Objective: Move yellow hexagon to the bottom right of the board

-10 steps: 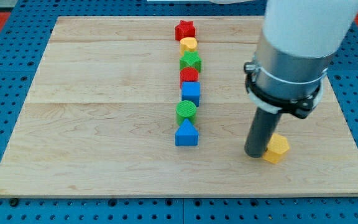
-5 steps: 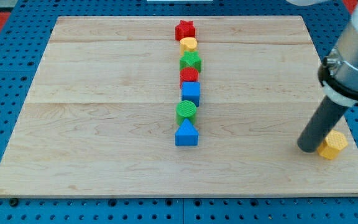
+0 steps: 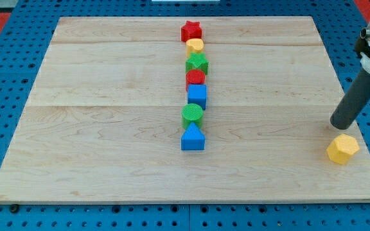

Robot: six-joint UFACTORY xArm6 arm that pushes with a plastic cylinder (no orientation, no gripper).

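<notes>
The yellow hexagon [image 3: 342, 149] lies on the wooden board [image 3: 108, 128] near its bottom right corner. My tip [image 3: 340, 125] is just above the hexagon in the view, a small gap apart from it, not touching. The dark rod rises from the tip toward the view's top right.
A column of blocks runs down the board's middle: red star [image 3: 191, 31], yellow heart [image 3: 195, 45], green star [image 3: 197, 63], red cylinder [image 3: 195, 78], blue cube [image 3: 197, 96], green cylinder [image 3: 193, 115], blue triangle [image 3: 193, 138]. The board's right edge is close to the hexagon.
The hexagon slid right toward the bottom right corner and then stopped. My tip followed it right, then drew back away from it.
</notes>
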